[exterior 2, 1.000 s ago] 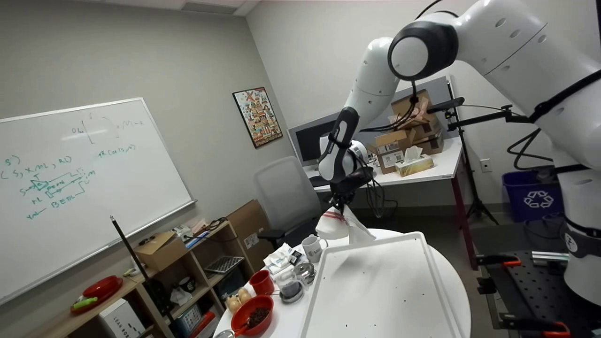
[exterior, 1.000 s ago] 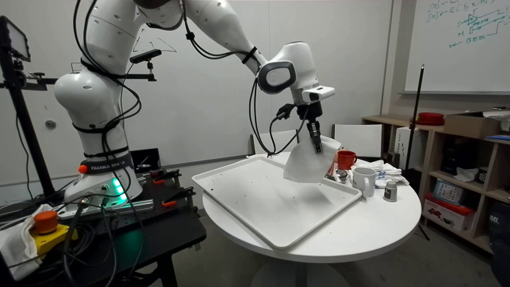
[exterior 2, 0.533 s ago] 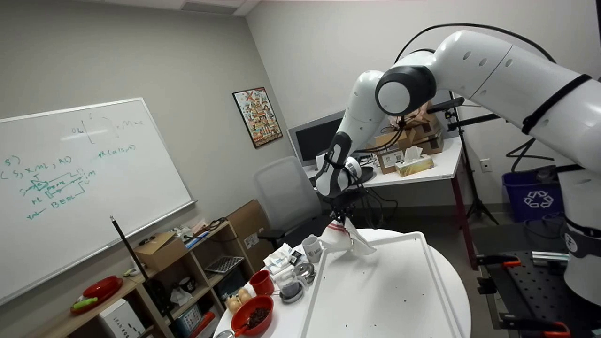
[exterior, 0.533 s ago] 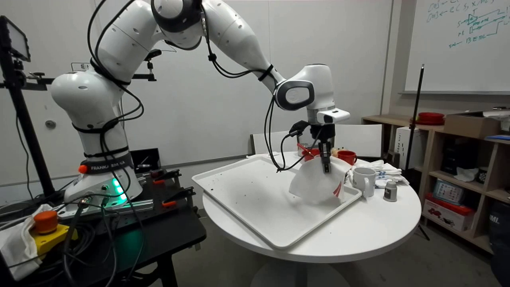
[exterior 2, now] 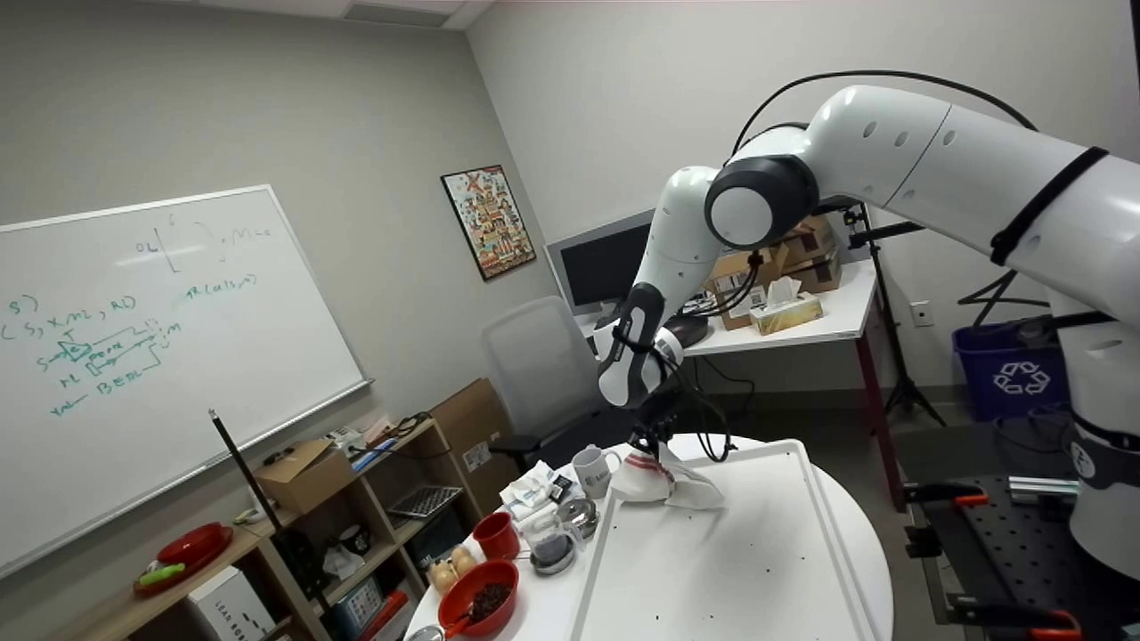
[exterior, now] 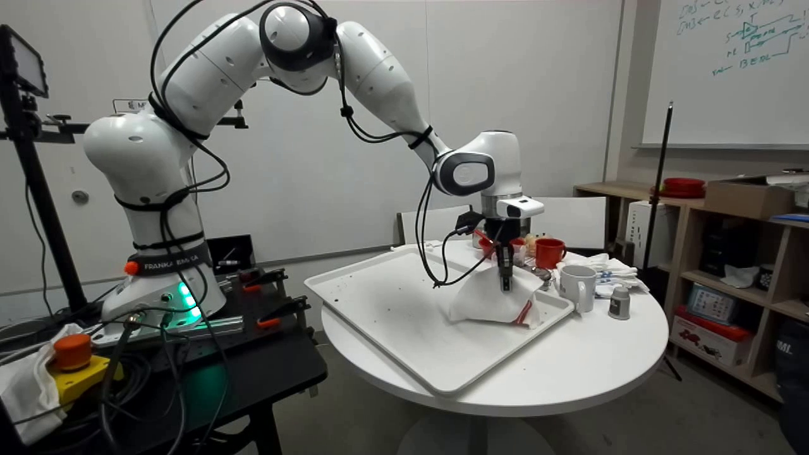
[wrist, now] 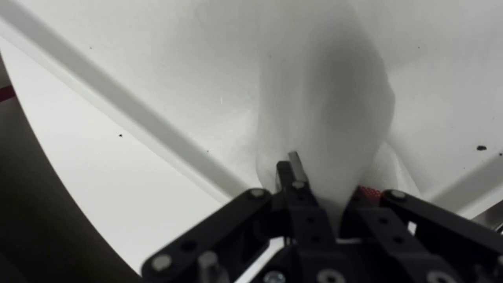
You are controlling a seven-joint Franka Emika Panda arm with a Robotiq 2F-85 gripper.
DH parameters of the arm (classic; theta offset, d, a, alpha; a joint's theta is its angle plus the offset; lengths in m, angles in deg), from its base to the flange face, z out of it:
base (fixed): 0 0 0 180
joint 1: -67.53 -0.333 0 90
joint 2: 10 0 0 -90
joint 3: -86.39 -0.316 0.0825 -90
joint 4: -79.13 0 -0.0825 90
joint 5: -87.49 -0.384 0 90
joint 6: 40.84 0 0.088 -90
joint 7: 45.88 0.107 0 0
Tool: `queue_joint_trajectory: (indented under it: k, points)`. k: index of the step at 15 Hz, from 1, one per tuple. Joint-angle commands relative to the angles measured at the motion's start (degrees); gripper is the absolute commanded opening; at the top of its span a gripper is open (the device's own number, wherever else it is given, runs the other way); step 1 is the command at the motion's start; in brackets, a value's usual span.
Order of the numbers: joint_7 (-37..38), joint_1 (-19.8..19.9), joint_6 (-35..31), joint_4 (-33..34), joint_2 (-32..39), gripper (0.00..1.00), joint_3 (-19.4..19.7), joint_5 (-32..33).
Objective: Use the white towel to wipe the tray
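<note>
My gripper (exterior: pixel 505 287) points down over the tray and is shut on the white towel (exterior: pixel 483 302). In an exterior view, red stripes show on the towel (exterior 2: pixel 690 488), which bunches up below the fingers and spreads at its lower edge. That lower edge seems to touch the big white tray (exterior: pixel 404 335), close to one corner. Dark specks lie scattered on the tray (exterior 2: pixel 730 570). From the wrist, the towel (wrist: pixel 338 90) hangs between the jaws and hides one fingertip; one finger (wrist: pixel 298 169) shows beside it.
A grey mug (exterior: pixel 577 287) and a small grey metal cup (exterior: pixel 619 303) stand just past the tray's rim. A red mug (exterior: pixel 550 253), folded cloths (exterior: pixel 613 273) and a red bowl (exterior 2: pixel 481 598) share the round white table (exterior: pixel 569 366).
The arm has come down, first swinging towards the grey mug, then slightly back. The towel went from hanging above the tray to bunching at its surface. The grip stayed shut throughout.
</note>
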Motion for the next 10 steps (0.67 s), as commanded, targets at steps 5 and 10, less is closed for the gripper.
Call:
queue_joint_trajectory:
  k: [5, 10]
  points:
    - [0.9, -1.3, 1.5, 3.7, 3.9, 0.02, 0.2, 2.4]
    - [1.0, 0.2, 4.3, 9.6, 6.7, 0.02, -0.1, 1.8]
